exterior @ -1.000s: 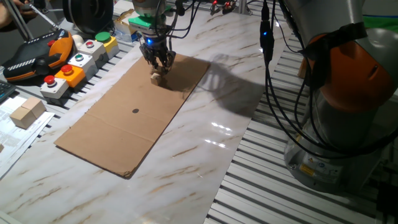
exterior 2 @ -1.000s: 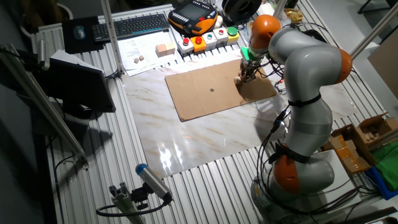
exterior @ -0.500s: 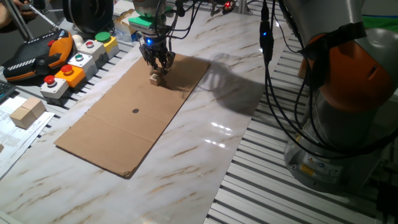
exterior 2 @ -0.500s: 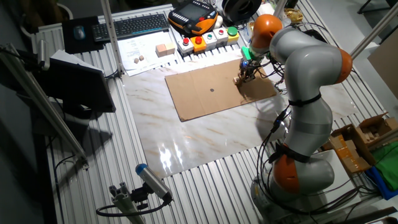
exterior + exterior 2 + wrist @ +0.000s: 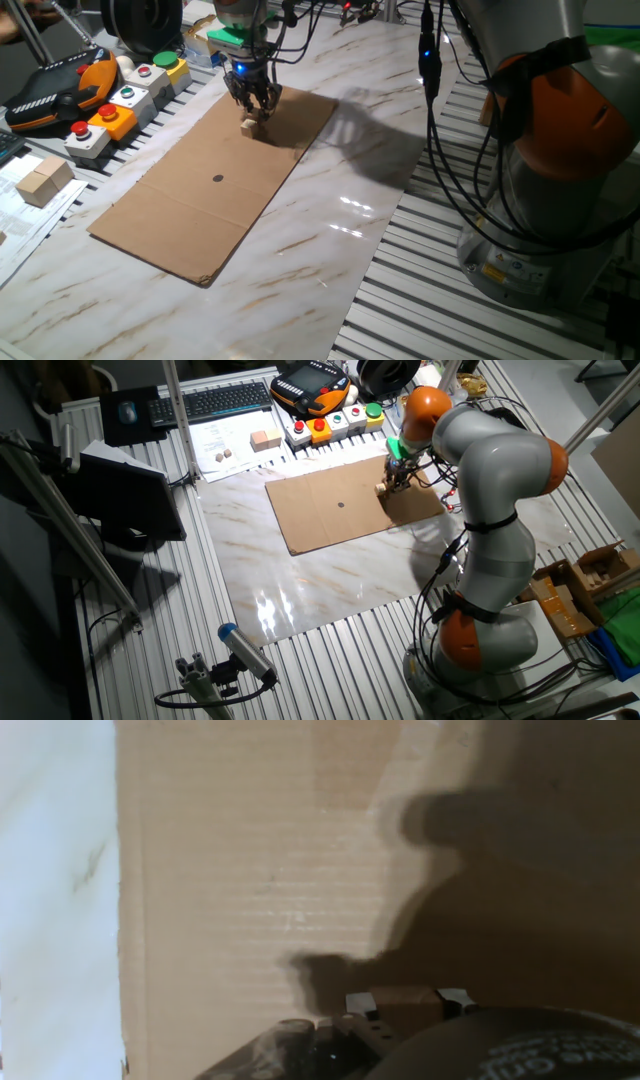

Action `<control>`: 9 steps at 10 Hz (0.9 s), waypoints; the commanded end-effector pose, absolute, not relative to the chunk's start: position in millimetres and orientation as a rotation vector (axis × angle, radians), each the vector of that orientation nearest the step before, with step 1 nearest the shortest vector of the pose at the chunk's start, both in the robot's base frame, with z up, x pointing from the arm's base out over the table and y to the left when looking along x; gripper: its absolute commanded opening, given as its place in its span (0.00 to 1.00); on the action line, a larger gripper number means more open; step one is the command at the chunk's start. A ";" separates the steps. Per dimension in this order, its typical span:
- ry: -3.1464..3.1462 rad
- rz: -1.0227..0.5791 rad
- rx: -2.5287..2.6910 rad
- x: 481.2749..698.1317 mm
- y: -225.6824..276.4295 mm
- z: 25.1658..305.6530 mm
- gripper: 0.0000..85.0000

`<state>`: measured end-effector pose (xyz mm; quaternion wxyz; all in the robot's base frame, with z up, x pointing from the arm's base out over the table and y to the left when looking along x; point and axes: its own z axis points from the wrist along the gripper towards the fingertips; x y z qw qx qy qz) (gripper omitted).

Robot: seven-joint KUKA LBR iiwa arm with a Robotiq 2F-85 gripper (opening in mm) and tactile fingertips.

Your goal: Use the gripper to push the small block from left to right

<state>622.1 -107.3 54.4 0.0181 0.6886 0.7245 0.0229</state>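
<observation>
The small tan block (image 5: pixel 250 126) lies on the brown cardboard sheet (image 5: pixel 200 190), near its far end. My gripper (image 5: pixel 251 110), black with a blue light above the fingers, points down right over the block, fingertips at its top. In the other fixed view the gripper (image 5: pixel 396 478) stands just right of the block (image 5: pixel 381 489). In the hand view the fingertips (image 5: pixel 361 1004) show a little apart at the bottom edge. A tan patch between them, seemingly the block (image 5: pixel 405 1002), lies in the arm's shadow.
A row of button boxes (image 5: pixel 120 100) and an orange teach pendant (image 5: pixel 60 95) lie left of the cardboard. A larger wooden block (image 5: pixel 43 180) rests on papers at the far left. A black dot (image 5: pixel 218 180) marks the cardboard's middle. The robot base (image 5: pixel 560 180) stands at the right.
The gripper and the block have not moved. Nothing else has moved.
</observation>
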 end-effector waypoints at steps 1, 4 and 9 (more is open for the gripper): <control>2.257 0.080 2.138 622.0 -107.3 54.2 0.01; 2.242 0.126 2.193 622.0 -107.3 54.2 0.01; 2.197 0.084 2.179 622.0 -107.3 54.2 0.01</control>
